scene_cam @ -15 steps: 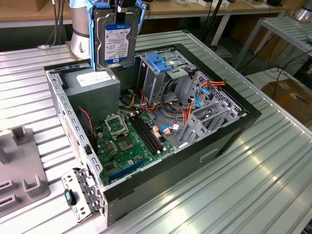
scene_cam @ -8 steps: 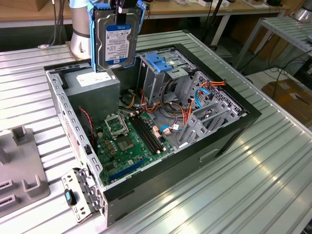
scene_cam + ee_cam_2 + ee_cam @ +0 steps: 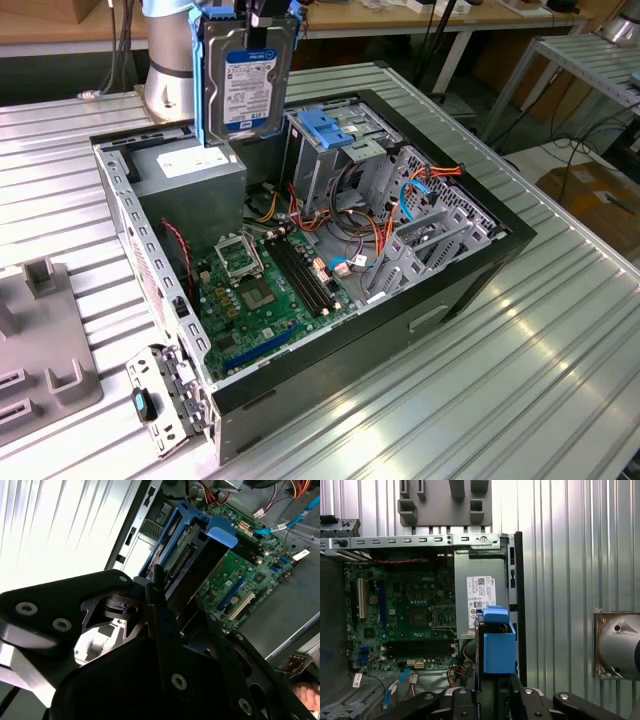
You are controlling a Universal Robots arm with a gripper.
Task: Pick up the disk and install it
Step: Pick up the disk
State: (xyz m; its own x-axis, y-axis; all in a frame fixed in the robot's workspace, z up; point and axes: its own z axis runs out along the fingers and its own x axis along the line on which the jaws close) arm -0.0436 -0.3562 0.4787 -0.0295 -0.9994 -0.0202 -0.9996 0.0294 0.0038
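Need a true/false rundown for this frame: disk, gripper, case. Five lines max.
1. The gripper holds the disk in the air over the open computer case. True.
2. The disk sits inside the drive cage. False: it hangs outside the cage, towards the exterior view's left of it.
3. The case's side panel is on. False: the case lies open and the motherboard shows.
4. The disk hangs upright, with its label facing the exterior view. True.
5. The case rests on a ribbed metal table. True.
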